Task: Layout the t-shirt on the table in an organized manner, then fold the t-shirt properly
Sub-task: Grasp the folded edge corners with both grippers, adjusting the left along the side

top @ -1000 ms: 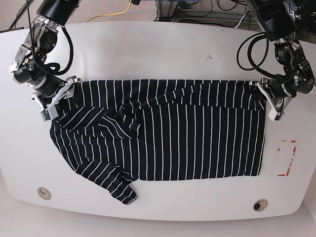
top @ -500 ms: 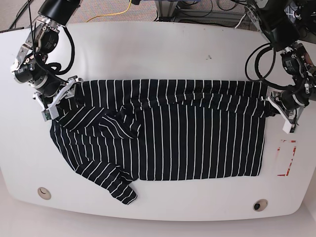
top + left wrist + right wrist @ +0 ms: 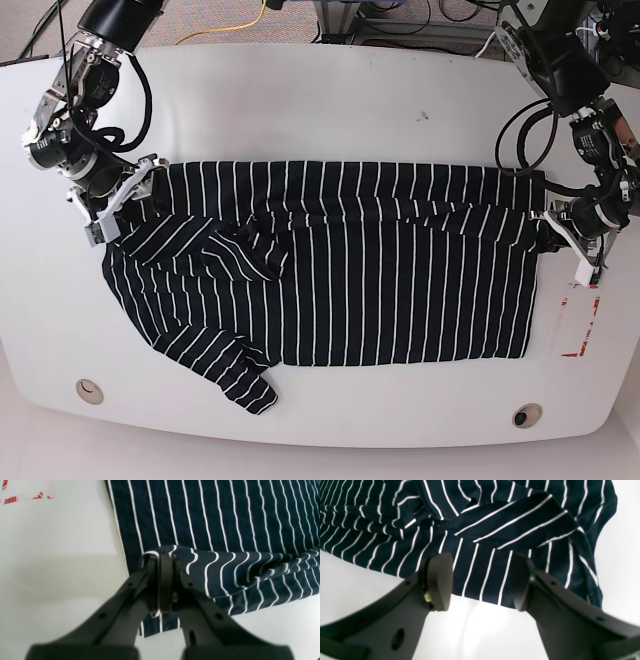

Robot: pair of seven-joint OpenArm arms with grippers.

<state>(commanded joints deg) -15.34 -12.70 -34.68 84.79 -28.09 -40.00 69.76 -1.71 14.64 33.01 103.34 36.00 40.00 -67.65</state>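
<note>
No readable text, label, brand, number or sign appears in any view.

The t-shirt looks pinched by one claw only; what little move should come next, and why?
Probably the right gripper should close on the hem: its jaws stand open with the t-shirt edge between them, unheld. The left gripper is shut on the opposite corner, so a second hold would likely let both arms stretch out the bunched folds along that edge on the table.
</note>
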